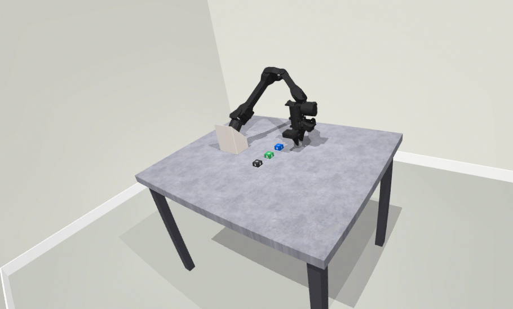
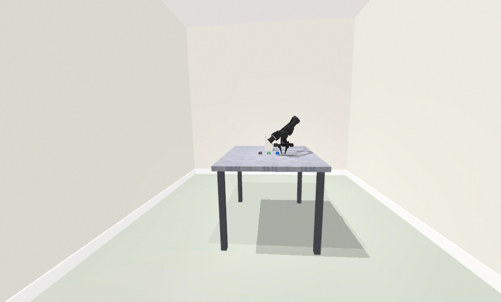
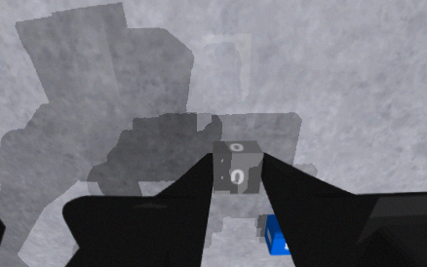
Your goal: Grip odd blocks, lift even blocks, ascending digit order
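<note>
My gripper is shut on the grey block, with one finger on each side. The block shows a white 0 and seems to hang slightly above the table, its shadow apart from it. The blue block sits beside it; the right finger partly covers it in the wrist view, and its digit is cut off. The green block and the black block continue the row; their digits are too small to read.
The grey table bears everything. A pale, upright angular box stands close to the arm's base, behind the row of blocks. The arm arches over from the base, and its shadow falls across the table around the gripper.
</note>
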You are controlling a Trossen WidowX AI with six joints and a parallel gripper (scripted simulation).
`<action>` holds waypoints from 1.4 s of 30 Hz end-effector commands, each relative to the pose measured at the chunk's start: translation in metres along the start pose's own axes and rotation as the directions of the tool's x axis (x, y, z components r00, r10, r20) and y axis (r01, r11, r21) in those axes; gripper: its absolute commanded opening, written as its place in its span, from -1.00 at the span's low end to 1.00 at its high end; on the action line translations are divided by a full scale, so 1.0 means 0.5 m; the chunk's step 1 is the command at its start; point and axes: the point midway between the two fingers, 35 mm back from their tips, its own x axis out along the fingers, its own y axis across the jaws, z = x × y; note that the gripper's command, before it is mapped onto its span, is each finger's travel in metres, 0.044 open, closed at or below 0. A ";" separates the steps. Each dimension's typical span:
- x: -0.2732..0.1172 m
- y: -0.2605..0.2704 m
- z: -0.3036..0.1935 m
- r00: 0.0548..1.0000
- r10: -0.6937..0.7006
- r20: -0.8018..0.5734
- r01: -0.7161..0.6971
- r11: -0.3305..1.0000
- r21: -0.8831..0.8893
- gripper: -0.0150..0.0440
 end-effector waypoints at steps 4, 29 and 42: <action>-0.015 0.005 0.005 1.000 0.002 0.007 -0.002 1.000 -0.010 -0.08; 0.015 0.005 0.005 1.000 0.003 0.007 -0.003 1.000 -0.010 -0.08; 0.015 0.005 0.005 1.000 0.003 0.007 -0.003 1.000 -0.010 0.36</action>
